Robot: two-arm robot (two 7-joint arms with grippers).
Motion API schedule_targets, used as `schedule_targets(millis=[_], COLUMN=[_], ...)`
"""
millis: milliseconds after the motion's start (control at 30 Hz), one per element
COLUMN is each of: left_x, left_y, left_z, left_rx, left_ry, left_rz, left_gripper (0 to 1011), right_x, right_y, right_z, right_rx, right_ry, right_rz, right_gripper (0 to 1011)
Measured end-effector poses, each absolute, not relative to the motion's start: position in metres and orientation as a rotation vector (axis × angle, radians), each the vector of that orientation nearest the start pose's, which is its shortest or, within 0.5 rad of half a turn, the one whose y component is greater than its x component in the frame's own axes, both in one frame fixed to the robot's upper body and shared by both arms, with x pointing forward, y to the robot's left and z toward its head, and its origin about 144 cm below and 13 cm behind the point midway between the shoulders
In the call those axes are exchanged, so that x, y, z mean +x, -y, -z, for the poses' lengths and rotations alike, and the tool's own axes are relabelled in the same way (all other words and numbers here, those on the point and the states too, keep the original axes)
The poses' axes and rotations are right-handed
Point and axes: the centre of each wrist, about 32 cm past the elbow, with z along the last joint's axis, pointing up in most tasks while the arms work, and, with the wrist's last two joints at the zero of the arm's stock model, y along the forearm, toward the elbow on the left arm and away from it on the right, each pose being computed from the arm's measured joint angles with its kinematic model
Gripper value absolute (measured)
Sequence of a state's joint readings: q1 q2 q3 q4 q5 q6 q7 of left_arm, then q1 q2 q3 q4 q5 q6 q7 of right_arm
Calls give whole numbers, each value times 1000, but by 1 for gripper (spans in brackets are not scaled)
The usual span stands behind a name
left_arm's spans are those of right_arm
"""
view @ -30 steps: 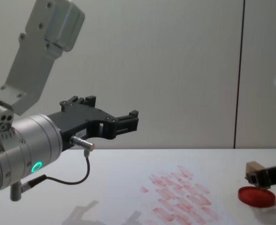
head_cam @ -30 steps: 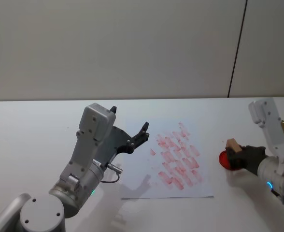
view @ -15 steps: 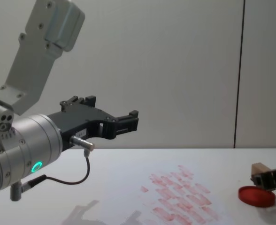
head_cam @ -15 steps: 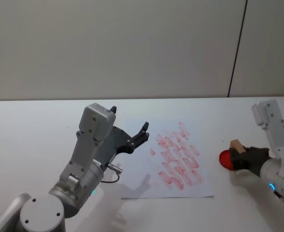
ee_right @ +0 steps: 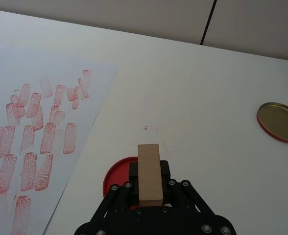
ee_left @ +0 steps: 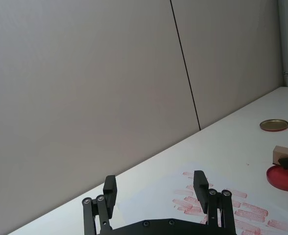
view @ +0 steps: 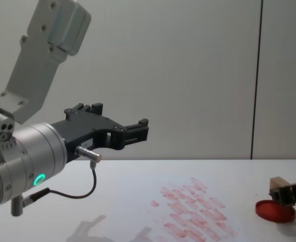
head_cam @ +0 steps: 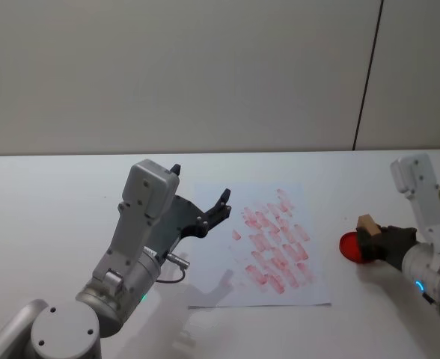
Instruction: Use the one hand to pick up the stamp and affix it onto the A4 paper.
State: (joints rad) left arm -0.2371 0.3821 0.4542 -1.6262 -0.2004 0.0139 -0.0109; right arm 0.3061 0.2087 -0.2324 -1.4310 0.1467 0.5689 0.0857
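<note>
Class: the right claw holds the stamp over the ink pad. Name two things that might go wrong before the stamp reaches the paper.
1. The right claw grips only the lower part of the stamp, so the tall block might tilt or slip when pressed on the ink pad.
2. The paper lies loose and is already crowded with red marks; a new print may overlap old ones, or the sheet may shift. The left claw hangs open above it, not pinning it.

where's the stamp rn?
On the robot's right side: the stamp is clamped in the right gripper, directly over the red ink pad, just right of the A4 paper.
</note>
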Motion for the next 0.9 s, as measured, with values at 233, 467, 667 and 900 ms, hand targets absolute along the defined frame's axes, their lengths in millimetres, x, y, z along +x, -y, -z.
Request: schedule_targets(millis=[233,467,667,900], left_x=[492,492,492,492], left_y=[-198,-198,-198,-198], left_z=[-1204,-1204,-1204,-1204], left_rx=[61,61,61,61], left_ry=[268,268,268,268], left_rz=[-1124,-1124,-1124,-1124], left_gripper=[993,993,993,993], right_x=[543,545,544,536], right_y=[226,226,226,228], right_z=[-1191,-1189,-1192,-1199], right_rx=[-431,-414,-387,-345], right_ry=[-250,-246,-209,-128], right_rz=[1280,1265,1263,1275], right_gripper=[356,559,760,960])
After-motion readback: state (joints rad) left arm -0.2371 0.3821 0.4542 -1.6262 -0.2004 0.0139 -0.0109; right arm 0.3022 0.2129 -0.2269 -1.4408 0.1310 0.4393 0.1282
